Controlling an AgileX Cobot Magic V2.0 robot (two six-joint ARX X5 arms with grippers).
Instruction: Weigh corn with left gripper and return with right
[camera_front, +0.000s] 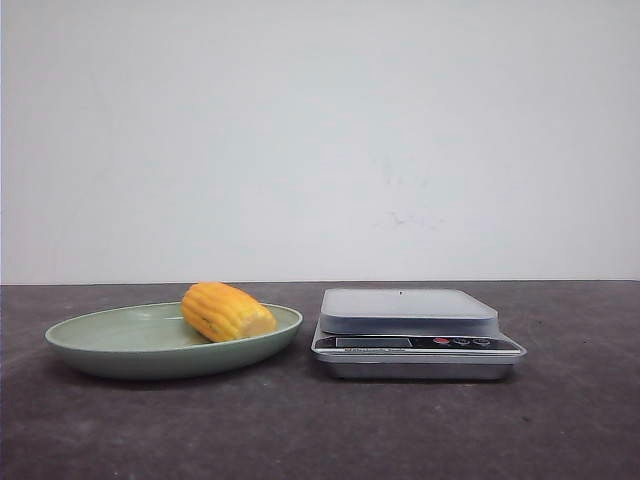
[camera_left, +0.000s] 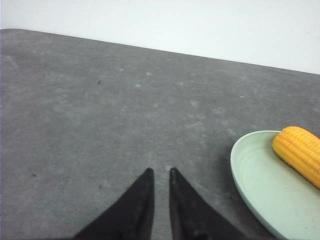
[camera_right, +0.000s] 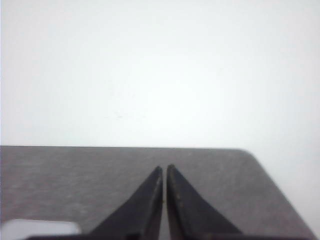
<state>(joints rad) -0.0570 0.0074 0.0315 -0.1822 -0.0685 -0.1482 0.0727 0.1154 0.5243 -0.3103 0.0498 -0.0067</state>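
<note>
The corn (camera_front: 226, 311) is a stubby yellow-orange cob lying on its side in the right part of a pale green plate (camera_front: 100, 345), left of the scale. It also shows in the left wrist view (camera_left: 299, 151), on the plate (camera_left: 260, 185). My left gripper (camera_left: 160, 172) hovers over bare table beside the plate, apart from the corn, its fingers shut with only a narrow slit and nothing between them. My right gripper (camera_right: 164, 168) is shut and empty high above the table. Neither gripper shows in the front view.
A silver digital kitchen scale (camera_front: 410, 310) with a flat bare platform stands right of the plate, and a corner of it shows in the right wrist view (camera_right: 35, 227). The table is dark grey, with a white wall behind it.
</note>
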